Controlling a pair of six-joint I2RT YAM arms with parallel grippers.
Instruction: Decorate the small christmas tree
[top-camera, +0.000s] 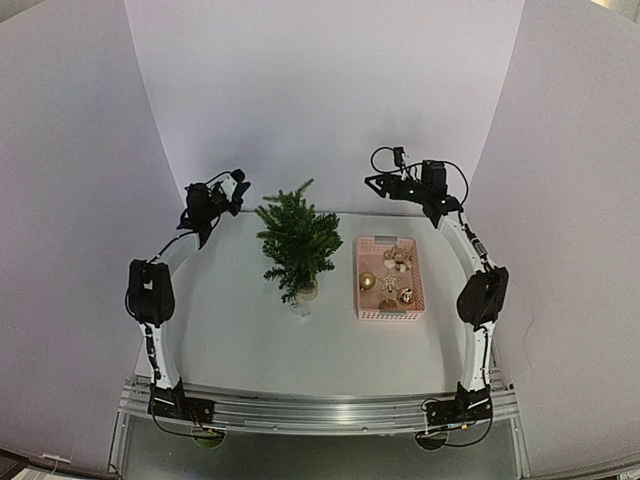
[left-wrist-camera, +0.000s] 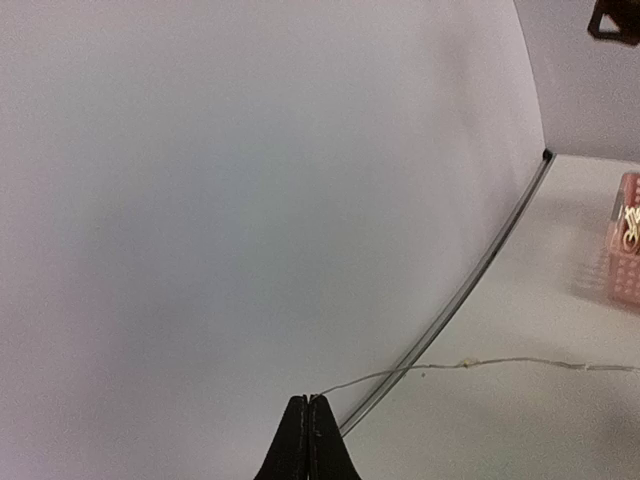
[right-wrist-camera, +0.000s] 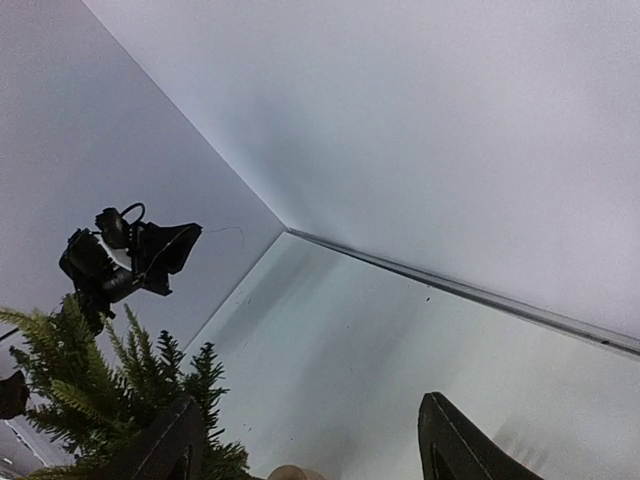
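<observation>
The small christmas tree (top-camera: 297, 243) stands upright on its pale base (top-camera: 307, 291) in the middle of the table, and its needles show in the right wrist view (right-wrist-camera: 110, 390). My left gripper (top-camera: 243, 190) hangs at the back left, above and left of the tree. It (left-wrist-camera: 309, 400) is shut on the end of a thin pale wire (left-wrist-camera: 470, 364) that runs off to the right over the table. My right gripper (top-camera: 372, 183) is raised at the back right, pointing toward the tree. It (right-wrist-camera: 312, 400) is open with nothing between its fingers.
A pink basket (top-camera: 389, 278) holding several gold and pale ornaments (top-camera: 385, 275) lies right of the tree; its corner shows in the left wrist view (left-wrist-camera: 627, 250). White walls close the back and both sides. A small pale thing (top-camera: 300, 308) lies before the tree's base.
</observation>
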